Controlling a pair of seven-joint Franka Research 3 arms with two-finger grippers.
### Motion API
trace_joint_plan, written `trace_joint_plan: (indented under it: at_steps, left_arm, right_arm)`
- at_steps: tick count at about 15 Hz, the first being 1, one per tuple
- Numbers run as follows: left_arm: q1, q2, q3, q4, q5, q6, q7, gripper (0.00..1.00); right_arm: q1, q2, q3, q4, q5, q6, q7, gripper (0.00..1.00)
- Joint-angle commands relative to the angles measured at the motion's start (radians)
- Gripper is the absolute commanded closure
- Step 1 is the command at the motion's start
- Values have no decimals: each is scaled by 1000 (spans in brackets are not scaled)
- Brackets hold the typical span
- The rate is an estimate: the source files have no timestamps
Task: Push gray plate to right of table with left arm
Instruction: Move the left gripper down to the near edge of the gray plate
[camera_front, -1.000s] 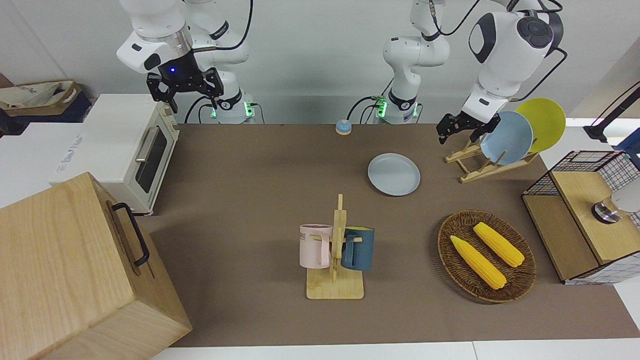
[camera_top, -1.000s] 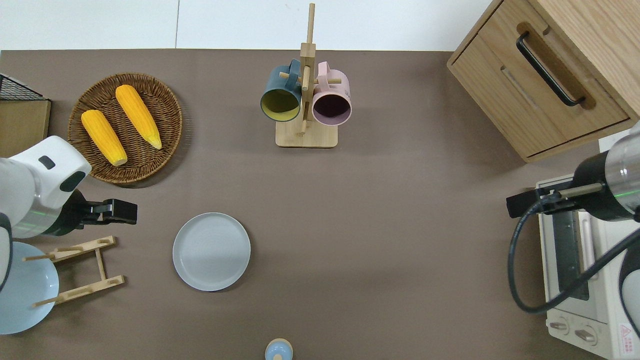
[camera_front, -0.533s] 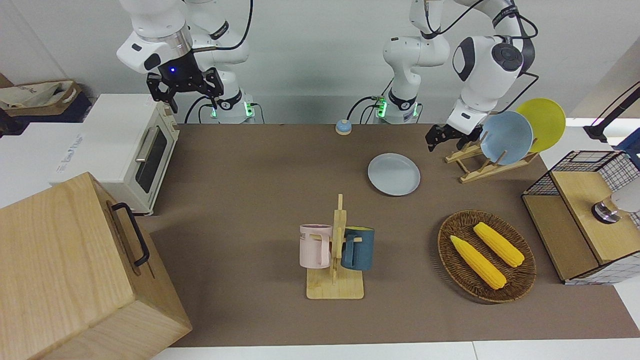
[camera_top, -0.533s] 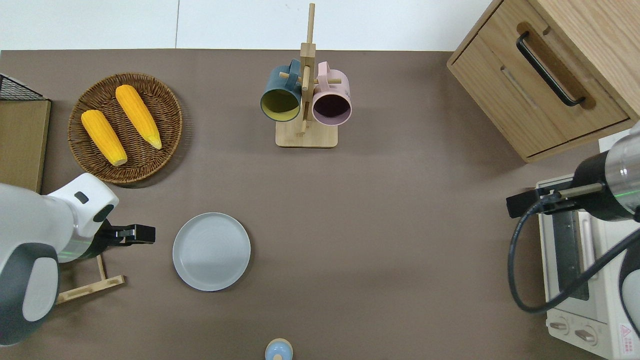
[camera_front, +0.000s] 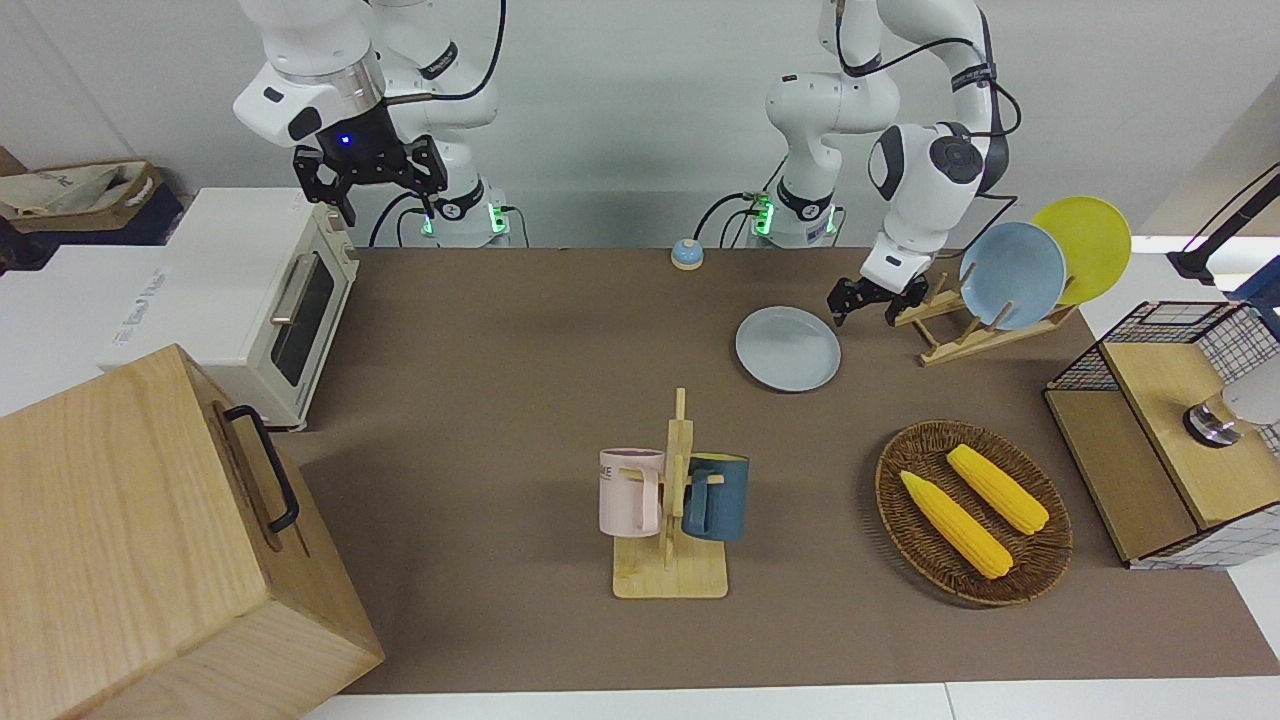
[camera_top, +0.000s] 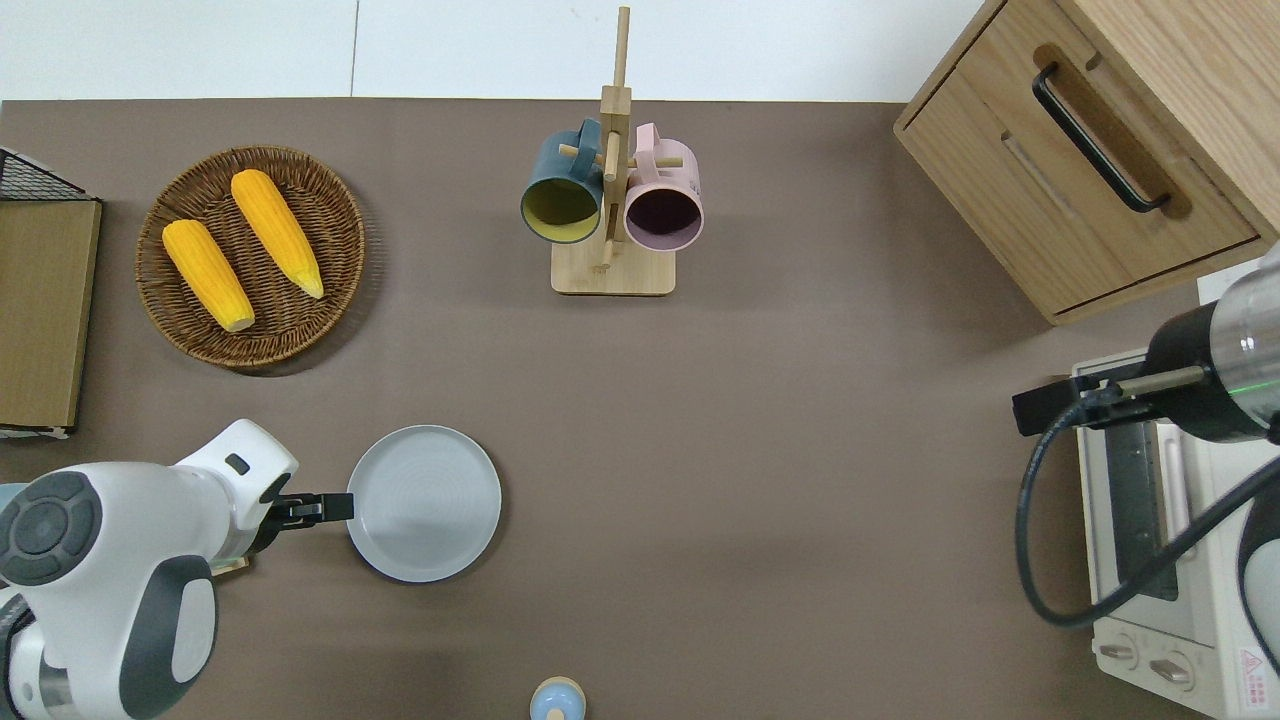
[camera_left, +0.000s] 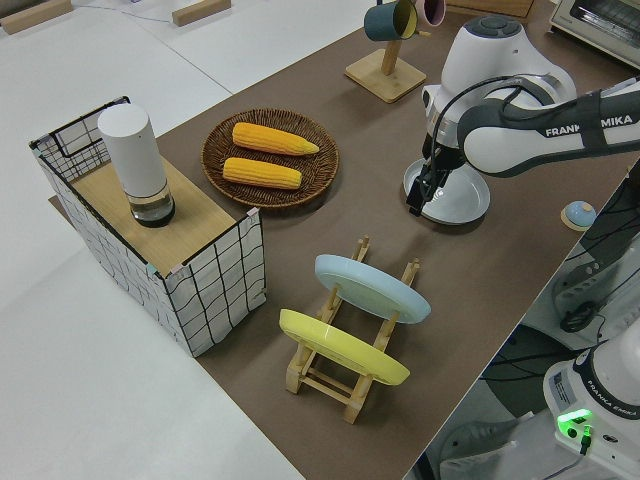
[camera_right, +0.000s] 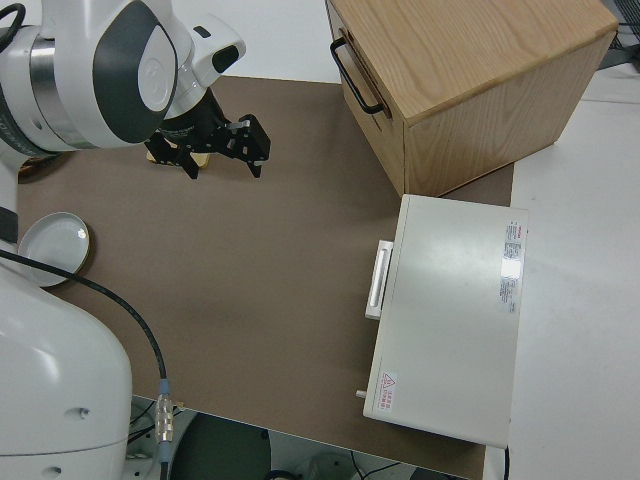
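Low by the plate's edge sits the left gripper (camera_front: 866, 301) in the front view, and we see its two fingers spread apart with nothing between them. We see the gray plate (camera_front: 788, 348) lying flat on the brown worktop (camera_front: 520, 400), toward the left arm's end. It is round, so it has no long side and points no way. The plate rack (camera_front: 960, 325) with the blue plate (camera_front: 1012, 274) and the yellow plate (camera_front: 1085, 245) stands beside it. The right arm is parked, and the right gripper (camera_front: 368, 178) is open.

From overhead, we see the left gripper (camera_top: 322, 508) just at the rim of the gray plate (camera_top: 424, 503), on the side toward the left arm's end. We cannot tell if it touches. The corn basket (camera_top: 250, 256) is farther from the robots than the plate. So is the mug stand (camera_top: 612, 205).

From the left side, we see the left gripper (camera_left: 428, 190) pointing down at the edge of the gray plate (camera_left: 458, 200).

From the right side, we see the right gripper (camera_right: 222, 152) open, and a bit of the gray plate (camera_right: 55, 246) at the edge.
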Motion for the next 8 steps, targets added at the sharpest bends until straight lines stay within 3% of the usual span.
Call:
trace_joint_plan:
  at_steps: [1,3,8]
  left_arm:
    - [-16,44,-26,-46,-8,86,-64,0]
    - [-27,92,-32,-57,-8,167,-93,0]
    - [-51,124,-32,-57,-8,187,-121,0]
  right_arm:
    - [-20,-3,17,9,4,-16,13,17]
    - [-20,-3,17,9,6,-16,13,17]
    - [-20,-3,15,9,4,-16,13,17]
